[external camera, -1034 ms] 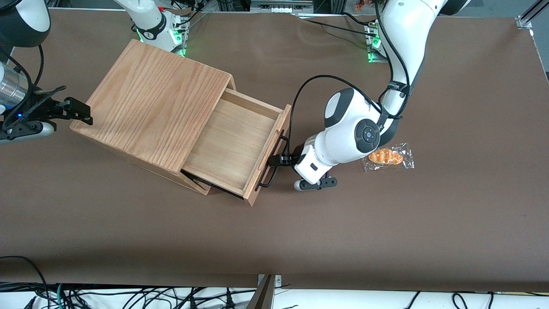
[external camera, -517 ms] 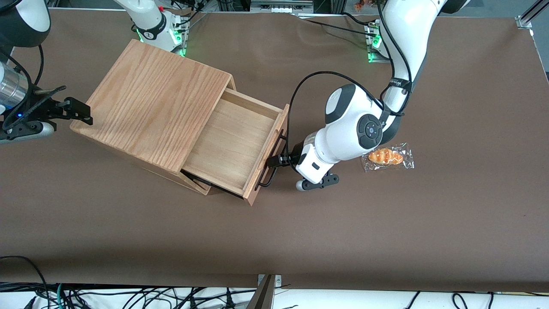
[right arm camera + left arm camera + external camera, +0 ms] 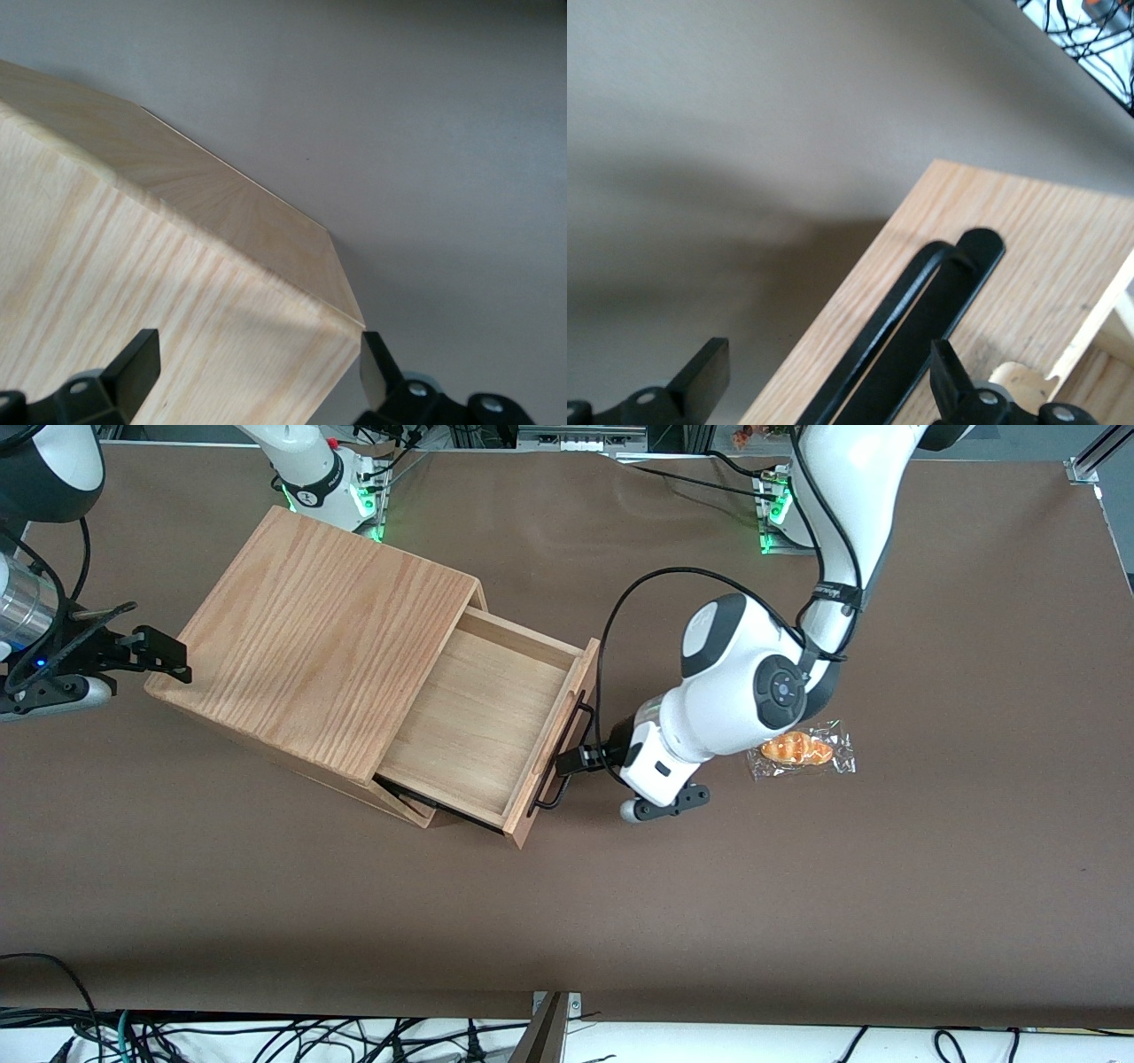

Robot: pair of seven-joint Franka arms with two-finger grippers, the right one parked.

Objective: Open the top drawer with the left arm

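Observation:
The top drawer (image 3: 483, 726) stands pulled well out of the oak-grained cabinet (image 3: 328, 629), and its pale tray is empty. Its thin black bar handle (image 3: 567, 753) runs along the drawer front. My left arm (image 3: 735, 691) reaches to the handle from the working arm's end of the table. My gripper (image 3: 576, 760) is at the middle of the bar. In the left wrist view the gripper (image 3: 827, 367) is open, its fingertips (image 3: 709, 363) wide apart. The handle (image 3: 908, 332) passes between them without touching, against the drawer front (image 3: 1028, 239).
A wrapped bread roll (image 3: 802, 748) lies on the brown table (image 3: 797, 921) beside my arm's wrist, toward the working arm's end. The cabinet's side panel takes up the lower left of the right wrist view (image 3: 177, 310).
My arm's elbow and wrist have shifted slightly away from the cabinet. The drawer has not moved.

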